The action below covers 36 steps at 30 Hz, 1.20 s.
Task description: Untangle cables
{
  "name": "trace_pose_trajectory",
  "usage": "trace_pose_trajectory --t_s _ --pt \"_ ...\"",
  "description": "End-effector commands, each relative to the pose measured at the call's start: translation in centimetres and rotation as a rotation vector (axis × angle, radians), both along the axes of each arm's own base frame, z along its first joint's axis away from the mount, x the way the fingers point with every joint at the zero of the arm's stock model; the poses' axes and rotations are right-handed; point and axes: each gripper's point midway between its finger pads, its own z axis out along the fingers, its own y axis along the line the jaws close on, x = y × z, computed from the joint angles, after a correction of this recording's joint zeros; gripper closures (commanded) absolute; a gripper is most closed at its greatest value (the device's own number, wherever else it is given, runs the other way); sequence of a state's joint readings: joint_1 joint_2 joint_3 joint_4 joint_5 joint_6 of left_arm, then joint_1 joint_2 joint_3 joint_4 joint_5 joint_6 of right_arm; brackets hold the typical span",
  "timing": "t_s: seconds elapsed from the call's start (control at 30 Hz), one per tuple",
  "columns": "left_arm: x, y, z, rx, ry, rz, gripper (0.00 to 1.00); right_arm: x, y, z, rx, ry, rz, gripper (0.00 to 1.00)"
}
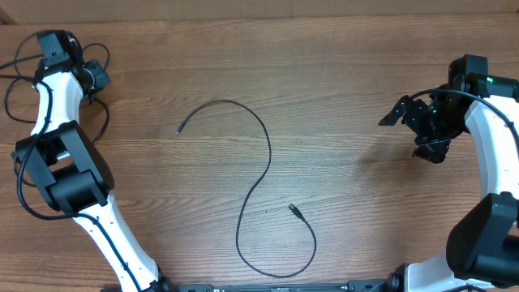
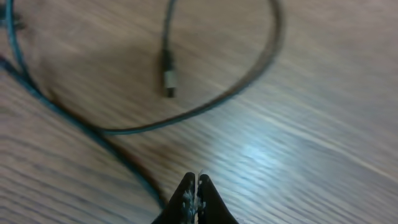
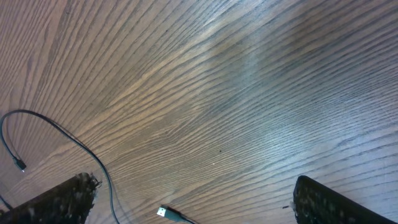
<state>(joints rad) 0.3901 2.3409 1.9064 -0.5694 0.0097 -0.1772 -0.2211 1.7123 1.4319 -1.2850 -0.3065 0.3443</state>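
Note:
One thin black cable (image 1: 269, 154) lies loose in an S-curve mid-table, with one end (image 1: 179, 130) at the upper left and a small plug (image 1: 293, 209) near the front. It also shows in the right wrist view (image 3: 68, 138), with a silver-tipped plug (image 3: 165, 213). My right gripper (image 1: 412, 134) (image 3: 193, 183) is open and empty, well to the right of it. My left gripper (image 1: 98, 77) (image 2: 196, 186) is shut at the far back left, with nothing seen between the jaws. It is just above another cable loop (image 2: 249, 81) with a plug end (image 2: 168, 78).
Thin dark loops (image 1: 105, 120) lie around the left arm at the table's left edge; I cannot tell which are the arm's own. The wooden table (image 1: 349, 73) spreads between the two arms. Dark arm bases sit along the front edge (image 1: 276, 287).

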Motion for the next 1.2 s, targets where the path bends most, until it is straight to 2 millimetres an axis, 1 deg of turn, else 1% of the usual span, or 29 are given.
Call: trace_pose_trajectory --t_s 0.0,0.07,0.2,0.37,0.43,0.53,0.6,0.67,0.73,0.77,0.8,0.93,0.97,1.0,1.03,1.17 --pt "-0.5 1.7 -1.9 0.047 0.042 0.005 0.96 0.2 -0.2 0.4 -0.009 -0.012 -0.009 0.00" --pt "-0.6 1.7 -2.8 0.047 0.057 -0.003 0.96 0.2 -0.2 0.4 -0.009 -0.012 -0.009 0.00" --pt "-0.7 2.0 -5.7 0.061 0.091 -0.013 0.96 0.2 -0.2 0.4 -0.009 -0.012 -0.009 0.00" --pt "-0.8 2.8 -7.6 0.071 0.105 -0.035 0.96 0.2 -0.2 0.4 -0.009 -0.012 -0.009 0.00" --pt "-1.2 3.2 -8.7 0.066 0.119 -0.036 0.96 0.2 -0.2 0.4 -0.009 -0.012 -0.009 0.00" --pt "-2.3 4.2 -10.6 0.056 0.151 -0.015 0.96 0.2 -0.2 0.4 -0.009 -0.012 -0.009 0.00" --pt "-3.7 5.5 -12.4 0.042 0.186 0.027 0.96 0.2 -0.2 0.4 -0.009 -0.012 -0.009 0.00" --pt "-5.0 6.8 -13.7 0.033 0.210 0.041 0.96 0.2 -0.2 0.4 -0.009 -0.012 -0.009 0.00" --pt "-5.5 7.9 -13.7 0.070 0.227 0.005 0.96 0.2 -0.2 0.4 -0.009 -0.012 -0.009 0.00" --pt "-5.3 8.6 -13.2 0.087 0.218 0.004 0.96 0.2 -0.2 0.4 -0.009 -0.012 -0.009 0.00" --pt "-4.9 8.8 -12.9 0.086 0.201 0.003 0.96 0.2 -0.2 0.4 -0.009 -0.012 -0.009 0.00" --pt "-0.2 6.0 -10.3 -0.046 -0.026 -0.154 0.96 0.2 -0.2 0.4 -0.009 -0.012 -0.009 0.00" --pt "0.4 6.0 -9.9 -0.049 -0.058 -0.149 0.96 0.2 -0.2 0.4 -0.009 -0.012 -0.009 0.00" --pt "0.6 6.2 -9.9 -0.050 -0.065 -0.133 0.96 0.2 -0.2 0.4 -0.009 -0.012 -0.009 0.00" --pt "0.6 6.4 -10.0 -0.048 -0.068 -0.111 0.96 0.2 -0.2 0.4 -0.009 -0.012 -0.009 0.00" --pt "-1.5 8.1 -13.3 -0.008 0.035 0.013 0.96 0.2 -0.2 0.4 -0.009 -0.012 -0.009 0.00"
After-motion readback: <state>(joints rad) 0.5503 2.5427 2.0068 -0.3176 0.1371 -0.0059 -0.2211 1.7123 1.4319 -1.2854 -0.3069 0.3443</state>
